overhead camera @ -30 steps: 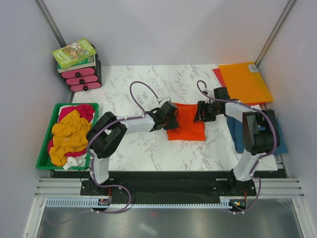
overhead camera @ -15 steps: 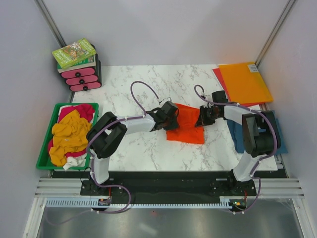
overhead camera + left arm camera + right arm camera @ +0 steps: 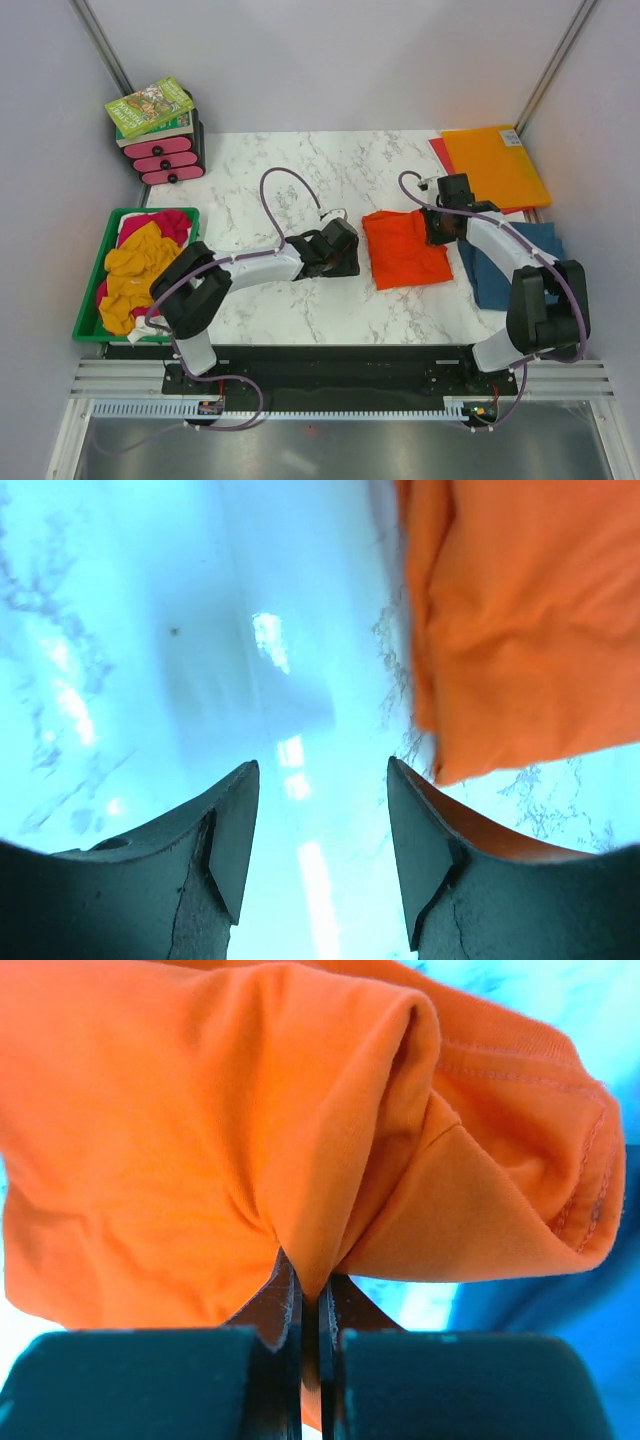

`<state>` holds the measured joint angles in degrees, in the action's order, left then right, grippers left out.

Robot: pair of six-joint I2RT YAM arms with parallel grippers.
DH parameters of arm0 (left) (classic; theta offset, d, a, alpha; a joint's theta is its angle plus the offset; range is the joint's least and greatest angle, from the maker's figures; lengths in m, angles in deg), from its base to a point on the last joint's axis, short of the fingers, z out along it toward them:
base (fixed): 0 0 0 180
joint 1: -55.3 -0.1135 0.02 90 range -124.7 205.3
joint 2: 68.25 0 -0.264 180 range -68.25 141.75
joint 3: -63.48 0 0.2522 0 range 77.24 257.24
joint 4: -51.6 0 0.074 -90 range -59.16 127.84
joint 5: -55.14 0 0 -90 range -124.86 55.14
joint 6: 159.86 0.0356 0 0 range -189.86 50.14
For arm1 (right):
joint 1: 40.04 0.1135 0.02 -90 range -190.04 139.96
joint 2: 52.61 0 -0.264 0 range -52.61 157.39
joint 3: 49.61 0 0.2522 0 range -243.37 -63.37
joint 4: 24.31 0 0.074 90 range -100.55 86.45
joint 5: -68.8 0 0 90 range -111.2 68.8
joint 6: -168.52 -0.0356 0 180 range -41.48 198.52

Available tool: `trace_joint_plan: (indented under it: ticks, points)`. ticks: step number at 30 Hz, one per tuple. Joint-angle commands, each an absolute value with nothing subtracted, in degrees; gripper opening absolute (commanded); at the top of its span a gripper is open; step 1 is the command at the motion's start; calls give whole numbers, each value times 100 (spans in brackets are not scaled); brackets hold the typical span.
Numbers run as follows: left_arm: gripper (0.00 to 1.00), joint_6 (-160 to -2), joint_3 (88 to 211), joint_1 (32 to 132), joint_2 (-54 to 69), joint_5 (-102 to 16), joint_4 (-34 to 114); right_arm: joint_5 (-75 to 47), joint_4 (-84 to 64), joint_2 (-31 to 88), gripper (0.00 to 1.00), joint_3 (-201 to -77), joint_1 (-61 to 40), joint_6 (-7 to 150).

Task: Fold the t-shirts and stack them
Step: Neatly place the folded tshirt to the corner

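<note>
Left gripper [image 3: 321,770] has let go: jaws apart now, over bare table [image 3: 300,300] just left of the orange tee [image 3: 405,250]. Right gripper [image 3: 312,1290] has clamped onto a fold and dragged it right, so the tee lies just beside the blue tee [image 3: 510,265].

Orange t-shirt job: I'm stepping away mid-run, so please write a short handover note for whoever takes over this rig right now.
Left gripper: open, empty, over the marble table beside the bright orange cotton t-shirt, not touching it.
Right gripper: shut on a fold at that shirt's far right corner.
Done: orange shirt looks folded small; folded teal-blue t-shirt lies just right of it.
Left: probably stack orange on teal-blue, then fold the mustard-yellow t-shirt, magenta t-shirt and white t-shirt heaped in the green plastic bin.
</note>
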<state>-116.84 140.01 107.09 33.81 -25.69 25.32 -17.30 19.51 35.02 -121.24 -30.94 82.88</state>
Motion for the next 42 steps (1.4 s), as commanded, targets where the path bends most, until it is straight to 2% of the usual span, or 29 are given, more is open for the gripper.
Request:
trace_joint_plan:
  ticks: [1,10,21,28,42]
  points:
    - [61,-11468,13824,10768,2739,-2238,2395,-2515,2118,3098,0,-12586,-3108,8608]
    - [60,-11670,13367,10935,2448,-2194,2289,-3139,2706,2737,0,-13148,-3108,8950]
    - [59,-11793,13147,11313,2386,-2124,2298,-4036,3120,2526,0,-13456,-3441,10250]
    - [60,-11820,13112,11462,2448,-2159,2298,-3922,3181,2526,0,-13483,-4169,10611]
    - [59,-11820,13121,11682,2562,-2221,2298,-3545,3479,2263,0,-13553,-4874,10813]
